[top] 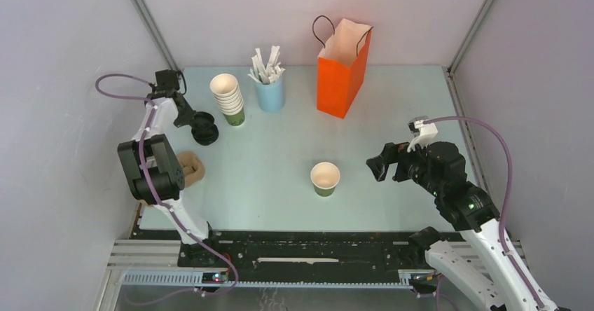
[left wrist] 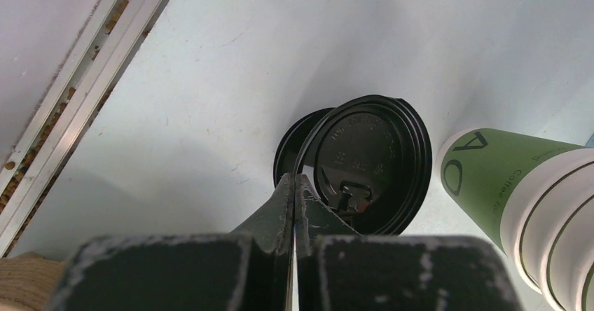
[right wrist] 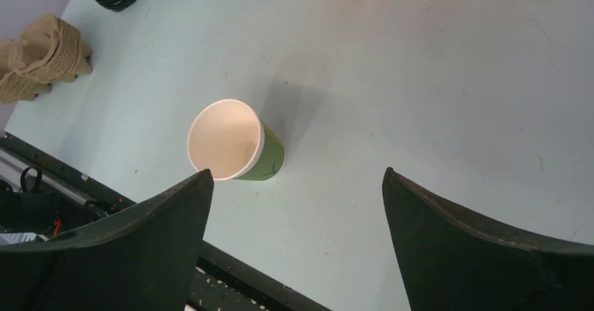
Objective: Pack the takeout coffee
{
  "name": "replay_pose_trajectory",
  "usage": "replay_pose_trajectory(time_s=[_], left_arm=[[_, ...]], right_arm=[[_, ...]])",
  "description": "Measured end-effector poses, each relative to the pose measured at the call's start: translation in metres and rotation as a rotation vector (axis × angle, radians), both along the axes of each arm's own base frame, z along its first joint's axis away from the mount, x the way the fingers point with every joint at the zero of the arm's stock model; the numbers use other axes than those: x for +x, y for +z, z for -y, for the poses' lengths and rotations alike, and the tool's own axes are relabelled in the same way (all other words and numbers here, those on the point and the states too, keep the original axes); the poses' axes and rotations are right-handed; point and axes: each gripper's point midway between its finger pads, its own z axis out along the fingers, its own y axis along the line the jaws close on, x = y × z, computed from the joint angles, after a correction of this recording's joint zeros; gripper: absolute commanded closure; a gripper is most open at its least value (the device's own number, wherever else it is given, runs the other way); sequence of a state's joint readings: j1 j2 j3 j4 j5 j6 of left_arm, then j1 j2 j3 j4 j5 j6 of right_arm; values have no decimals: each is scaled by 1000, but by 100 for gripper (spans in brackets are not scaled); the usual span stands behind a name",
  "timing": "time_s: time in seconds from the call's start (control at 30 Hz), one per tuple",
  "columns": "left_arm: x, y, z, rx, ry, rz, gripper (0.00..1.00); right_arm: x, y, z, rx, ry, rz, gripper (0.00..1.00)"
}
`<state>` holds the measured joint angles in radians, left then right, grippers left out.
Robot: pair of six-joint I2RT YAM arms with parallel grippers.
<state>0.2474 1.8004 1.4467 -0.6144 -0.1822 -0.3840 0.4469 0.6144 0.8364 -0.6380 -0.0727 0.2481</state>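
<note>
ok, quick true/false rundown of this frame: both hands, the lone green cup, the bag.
1. The left hand is shut on the rim of a black lid. True.
2. The green cup already has a lid on it. False: it stands open, with its cream inside showing.
3. The right hand is open and holds nothing. True.
4. The orange bag lies on its side. False: it stands upright at the far side of the table, mouth open.
</note>
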Motion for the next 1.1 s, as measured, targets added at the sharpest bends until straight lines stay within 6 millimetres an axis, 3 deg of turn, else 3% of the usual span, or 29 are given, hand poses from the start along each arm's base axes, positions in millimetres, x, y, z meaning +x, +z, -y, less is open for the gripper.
replay_pose_trajectory(time_s=[0.23, 0.37, 0.5, 0.63, 0.77, 0.9, 0.97, 1.1], left_arm=[[-4, -5, 2, -13, 14, -8, 100], [-15, 0, 1, 0, 40, -11, 100], [-34, 29, 2, 19, 70, 38, 100], [-51, 71, 5, 40, 91, 132, 100], [-81, 105, 15, 47, 86, 230, 100], [-117, 123, 54, -5, -15, 342, 100], [-126, 135, 91, -44, -134, 407, 100], [-146, 167, 191, -184, -461, 564, 100]], right_arm=[[1, -1, 0, -2, 1, -4, 0], [0, -1, -1, -1, 3, -6, 0], [0, -1, -2, 0, 8, -7, 0], [0, -1, -2, 2, 11, -7, 0], [0, -1, -4, 3, 17, -9, 0], [0, -4, -8, 5, 37, -24, 1], [1, -6, -12, 9, 54, -35, 1], [-2, -6, -26, 52, 113, -64, 1]])
